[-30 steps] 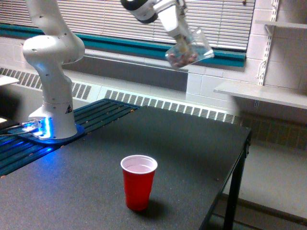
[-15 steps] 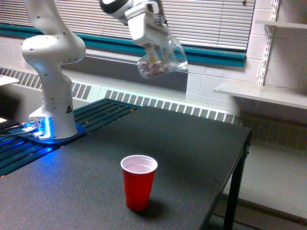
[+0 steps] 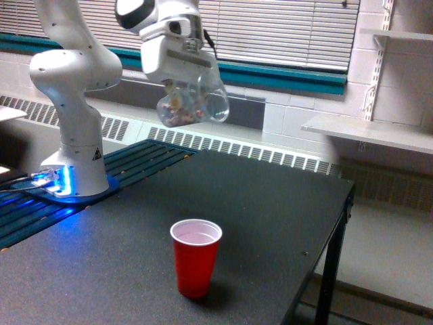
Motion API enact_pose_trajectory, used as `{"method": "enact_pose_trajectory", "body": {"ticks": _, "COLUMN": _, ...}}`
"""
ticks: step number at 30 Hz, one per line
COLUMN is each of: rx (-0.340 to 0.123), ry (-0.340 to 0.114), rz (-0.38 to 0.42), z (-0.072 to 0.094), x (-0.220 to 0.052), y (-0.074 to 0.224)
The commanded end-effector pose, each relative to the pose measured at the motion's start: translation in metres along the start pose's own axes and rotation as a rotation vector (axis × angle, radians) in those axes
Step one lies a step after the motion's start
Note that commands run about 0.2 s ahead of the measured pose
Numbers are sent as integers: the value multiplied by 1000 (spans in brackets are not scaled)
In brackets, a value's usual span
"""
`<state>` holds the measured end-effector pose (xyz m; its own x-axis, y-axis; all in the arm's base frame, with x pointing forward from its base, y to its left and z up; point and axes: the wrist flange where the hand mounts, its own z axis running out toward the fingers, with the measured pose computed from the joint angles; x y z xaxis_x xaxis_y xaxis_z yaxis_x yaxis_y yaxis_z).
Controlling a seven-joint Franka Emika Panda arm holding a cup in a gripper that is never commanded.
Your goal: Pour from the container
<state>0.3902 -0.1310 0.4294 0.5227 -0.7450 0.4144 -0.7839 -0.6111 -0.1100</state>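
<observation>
A white, glossy, smooth-shelled robot arm point(image 3: 71, 74) is seen in the upper left of the frame, rising from a round base point(image 3: 74, 184) lit blue at the left edge. Its tool point(image 3: 181, 91) is held in the upper middle of the frame, pressed against a clear, rounded, see-through plastic container point(image 3: 193, 101), which is pinched and carried in the air, well above the tabletop point(image 3: 270, 203). The container is tilted, its open mouth turned toward the right of the frame, and small pinkish-white pieces point(image 3: 177, 115) are gathered in its lower left part. The fingers themselves are mostly hidden behind the plastic, so their exact spread cannot be told. A red plastic cup point(image 3: 195, 256), tapered and smooth-walled with a pale rolled rim, is stood upright in the lower middle of the frame, on the dark, matt, finely speckled tabletop, below the container and well apart from it. A pale inner surface is shown through its open top. Dark slatted rails point(image 3: 145, 159) are seen just beside the base. White horizontal blinds point(image 3: 284, 30) above a teal band fill the upper background, a ribbed white radiator grille point(image 3: 237, 150) runs behind the tabletop, and a pale shelf point(image 3: 369, 132) is fixed at the right of the frame.
</observation>
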Motion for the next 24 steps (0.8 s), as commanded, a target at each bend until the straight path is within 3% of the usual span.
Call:
{"method": "enact_pose_trajectory", "body": {"ticks": 1, "rx": -60, "ry": -11, "rz": 39, "z": 13, "x": 14, "y": 25}}
{"method": "enact_pose_trajectory", "body": {"ticks": 24, "rx": -113, "ry": -89, "rz": 53, "z": 73, "x": 27, "y": 57}}
